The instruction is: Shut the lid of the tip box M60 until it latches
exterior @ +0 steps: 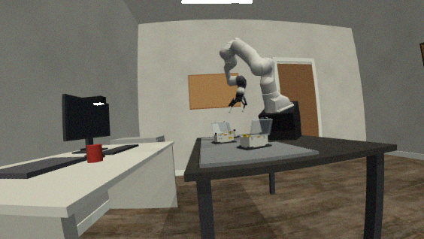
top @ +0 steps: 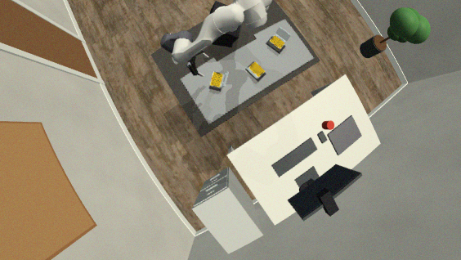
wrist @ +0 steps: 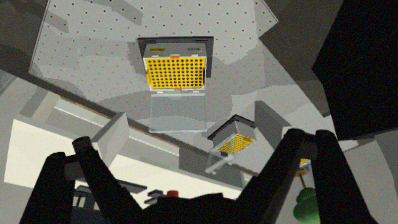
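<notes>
Three tip boxes with yellow inserts stand on the grey mat, all with lids open. In the overhead view they lie in a row: one box [top: 217, 80], a middle box [top: 256, 69] and a far box [top: 278, 42]. In the wrist view the nearest box [wrist: 175, 72] shows its lid [wrist: 177, 111] standing open, with a second box [wrist: 234, 145] beyond it. The sticker IDs are too small to read. My gripper [top: 195, 69] is open and empty. It hangs high above the mat's end, beside the first box, as the side view [exterior: 237, 105] and the wrist view [wrist: 192, 142] show.
The boxes sit on a dark table [exterior: 286, 158]. My base stands on a black block [exterior: 283, 124] at the table's rear. A white desk [exterior: 75, 176] with a monitor, keyboard and red cup [exterior: 94, 152] stands beside it. A potted plant [top: 402, 30] is farther off.
</notes>
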### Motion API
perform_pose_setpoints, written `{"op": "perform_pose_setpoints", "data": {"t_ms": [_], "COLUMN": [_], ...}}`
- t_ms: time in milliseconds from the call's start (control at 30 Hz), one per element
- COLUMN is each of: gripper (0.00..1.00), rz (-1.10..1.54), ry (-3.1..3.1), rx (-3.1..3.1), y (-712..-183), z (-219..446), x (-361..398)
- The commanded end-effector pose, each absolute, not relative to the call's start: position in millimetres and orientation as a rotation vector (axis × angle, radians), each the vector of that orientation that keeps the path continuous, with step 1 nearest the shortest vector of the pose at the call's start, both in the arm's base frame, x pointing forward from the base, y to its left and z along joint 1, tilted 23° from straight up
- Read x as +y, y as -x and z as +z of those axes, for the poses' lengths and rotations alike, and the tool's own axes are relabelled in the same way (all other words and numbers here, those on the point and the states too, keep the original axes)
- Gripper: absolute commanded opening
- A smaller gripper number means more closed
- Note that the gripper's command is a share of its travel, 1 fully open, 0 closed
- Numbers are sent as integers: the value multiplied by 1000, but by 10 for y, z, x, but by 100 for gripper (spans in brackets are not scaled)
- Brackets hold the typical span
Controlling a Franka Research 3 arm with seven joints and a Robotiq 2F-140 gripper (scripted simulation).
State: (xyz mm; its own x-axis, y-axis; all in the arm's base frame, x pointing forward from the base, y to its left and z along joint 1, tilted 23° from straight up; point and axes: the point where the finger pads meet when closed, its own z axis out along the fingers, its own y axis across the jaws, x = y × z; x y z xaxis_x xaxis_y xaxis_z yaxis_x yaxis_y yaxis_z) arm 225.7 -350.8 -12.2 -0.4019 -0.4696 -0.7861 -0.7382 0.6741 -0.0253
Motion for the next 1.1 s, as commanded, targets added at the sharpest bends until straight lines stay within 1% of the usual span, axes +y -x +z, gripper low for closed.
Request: {"op": "perform_pose_setpoints", "data": {"t_ms": [0, 267, 1067], "gripper": [100, 100, 100], "rz": [452, 452, 452], "ry": [856, 856, 856], "rx": [2093, 2093, 2093], "y": [-2292, -2292, -2575], "z": [-86, -86, -1101], "x": [-3505, -3505, -3189]}}
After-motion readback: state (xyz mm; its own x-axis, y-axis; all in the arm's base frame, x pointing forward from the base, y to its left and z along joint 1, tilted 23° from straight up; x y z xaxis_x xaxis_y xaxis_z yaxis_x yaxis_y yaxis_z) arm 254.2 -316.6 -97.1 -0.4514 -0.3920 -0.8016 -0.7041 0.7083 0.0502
